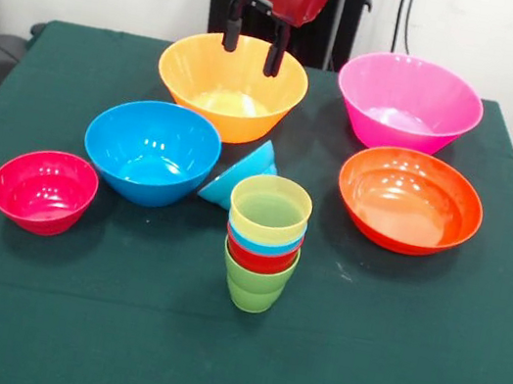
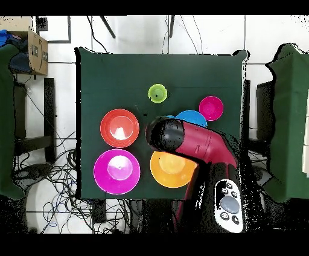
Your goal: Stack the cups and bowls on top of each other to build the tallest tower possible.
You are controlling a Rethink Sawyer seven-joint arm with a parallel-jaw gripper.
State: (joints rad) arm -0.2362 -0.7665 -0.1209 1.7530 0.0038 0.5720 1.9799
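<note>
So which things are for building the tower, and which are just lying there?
For the tower:
nested cups
yellow-orange bowl
pink bowl
red-orange bowl
blue bowl
tipped light blue bowl
magenta bowl

Just lying about:
cardboard box
floor cables

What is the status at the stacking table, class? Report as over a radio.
Gripper open, empty, hanging over the tipped light blue bowl. Four cups nested in one stack, lime green at the bottom. Small light blue bowl tipped against the medium blue bowl.
</note>
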